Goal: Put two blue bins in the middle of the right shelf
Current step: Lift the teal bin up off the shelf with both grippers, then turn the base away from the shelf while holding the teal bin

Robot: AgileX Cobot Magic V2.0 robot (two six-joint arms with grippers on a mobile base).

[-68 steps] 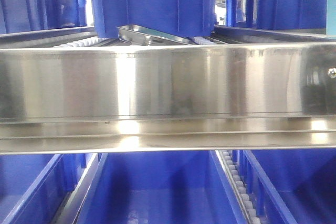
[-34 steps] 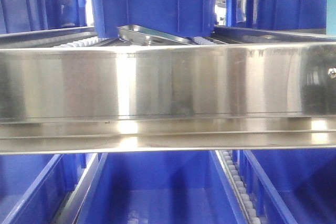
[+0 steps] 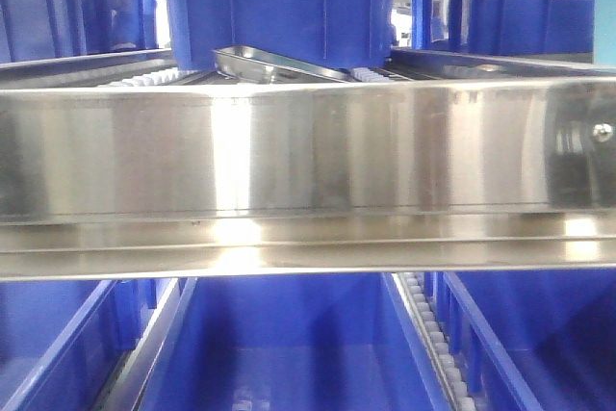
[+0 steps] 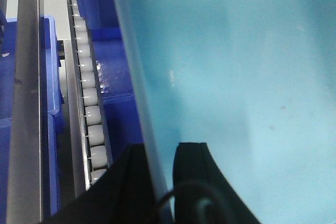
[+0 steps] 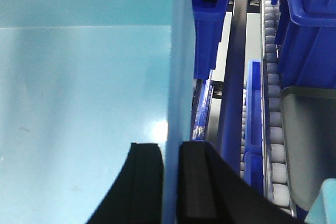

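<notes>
Ahead, the front view shows mainly the steel shelf beam (image 3: 308,161), with dark blue crates (image 3: 279,2) above and below it; neither claw appears. In the left wrist view, my left claw (image 4: 156,153) is clenched astride one wall of the pale blue bin (image 4: 236,77), beside the roller track (image 4: 86,93). In the right wrist view, my right claw (image 5: 170,148) pinches another wall of it. I judge the bin to be stiff, light and glossy, so likely slippery. Gripping the walls near the rim suits it.

Six dark-blue bins (image 3: 279,7) — three above the steel beam (image 3: 308,151), three below; one steel tray (image 3: 279,66); one pale-blue bin (image 4: 236,77).
</notes>
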